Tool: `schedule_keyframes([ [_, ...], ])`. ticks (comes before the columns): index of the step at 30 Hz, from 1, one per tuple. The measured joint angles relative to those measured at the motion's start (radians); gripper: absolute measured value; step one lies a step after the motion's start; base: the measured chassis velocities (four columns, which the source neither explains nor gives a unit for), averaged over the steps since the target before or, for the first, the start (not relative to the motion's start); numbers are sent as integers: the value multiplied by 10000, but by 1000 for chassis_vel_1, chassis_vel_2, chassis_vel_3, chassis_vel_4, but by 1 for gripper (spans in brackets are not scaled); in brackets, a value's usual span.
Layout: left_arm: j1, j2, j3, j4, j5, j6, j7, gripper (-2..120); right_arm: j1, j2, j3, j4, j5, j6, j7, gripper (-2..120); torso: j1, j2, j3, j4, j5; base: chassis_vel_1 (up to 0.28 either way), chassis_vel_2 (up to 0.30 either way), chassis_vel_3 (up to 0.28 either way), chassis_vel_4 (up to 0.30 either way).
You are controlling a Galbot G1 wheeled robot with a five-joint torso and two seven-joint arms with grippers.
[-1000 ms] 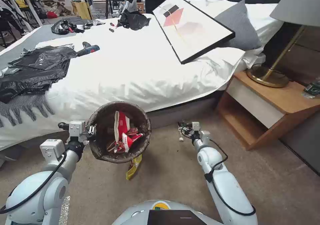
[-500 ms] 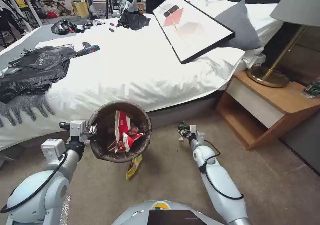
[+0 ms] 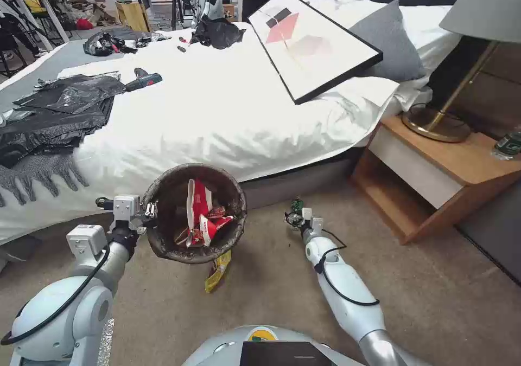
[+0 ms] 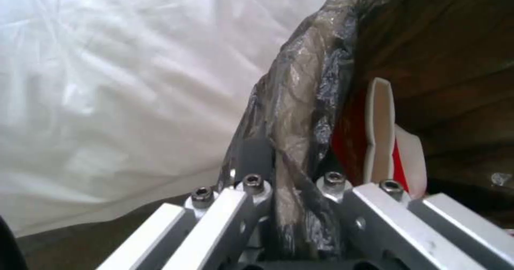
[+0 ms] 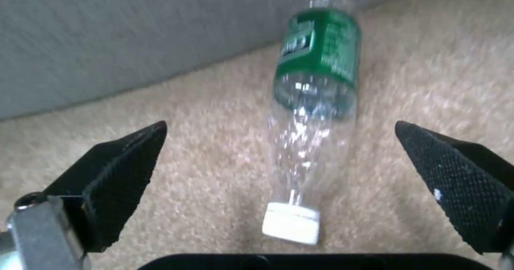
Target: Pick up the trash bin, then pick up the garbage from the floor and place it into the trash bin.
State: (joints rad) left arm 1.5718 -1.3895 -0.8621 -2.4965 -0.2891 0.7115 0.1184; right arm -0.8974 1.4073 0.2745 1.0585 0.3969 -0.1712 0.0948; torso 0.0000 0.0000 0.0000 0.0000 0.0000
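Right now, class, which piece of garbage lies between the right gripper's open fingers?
The clear bottle with the green label, on its side on the carpet between the right gripper's fingers. The yellow wrapper lies beneath the trash bin.

A: What lies on the carpeted floor (image 3: 282,279)?
B: A clear bottle (image 5: 313,113) with a green label and white cap, on its side near the bed base, and a yellow wrapper (image 3: 217,271) nearer, to its left.
A: And on the bed (image 3: 217,111)?
B: Black plastic sheets (image 3: 59,111) at the left, a drill (image 3: 142,81) beside them, a framed picture (image 3: 312,43) leaning on a grey pillow (image 3: 388,43) at the far right
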Motion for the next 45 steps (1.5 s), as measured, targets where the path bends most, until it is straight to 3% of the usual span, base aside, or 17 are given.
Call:
schedule_keyframes([
  [6,-2,2,-1,37,0,-7,6,3,388,65,-191,-992,196,287,50,100,0,0,0,0,-1,0,0,0,0],
  [45,-11,-3,114,139,126,-53,42,3,2586,641,-332,-4483,725,616,16,100,0,0,1,-1,0,0,0,0,0],
])
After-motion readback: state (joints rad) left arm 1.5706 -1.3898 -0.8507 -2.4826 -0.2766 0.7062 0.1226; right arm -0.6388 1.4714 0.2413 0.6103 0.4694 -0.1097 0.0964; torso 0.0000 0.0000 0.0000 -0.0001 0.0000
